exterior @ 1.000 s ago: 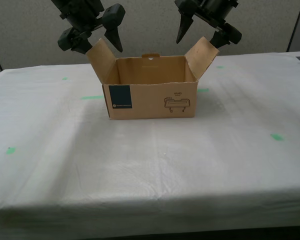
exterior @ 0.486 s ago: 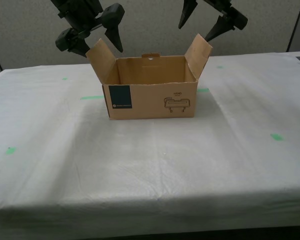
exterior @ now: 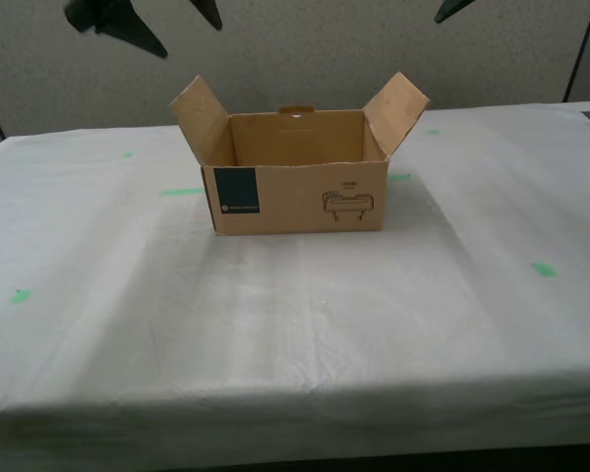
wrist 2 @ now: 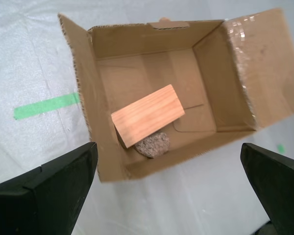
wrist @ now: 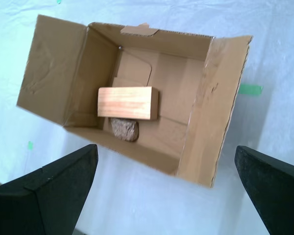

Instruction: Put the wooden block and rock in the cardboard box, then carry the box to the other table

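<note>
Exterior view: frontal, slightly raised, facing the printed front of the cardboard box (exterior: 295, 182) across the cloth-covered table (exterior: 295, 324). Both wrist views look steeply down from above into the same box (wrist 2: 157, 93) (wrist: 137, 98), from opposite ends, sharing its interior, flaps and surrounding cloth.

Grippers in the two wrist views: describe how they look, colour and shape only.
My first gripper and my second gripper look alike: matte black, each with two broad wedge-shaped fingers with flat angular faces and sharp edges. No markings, labels or cables show on either.
</note>
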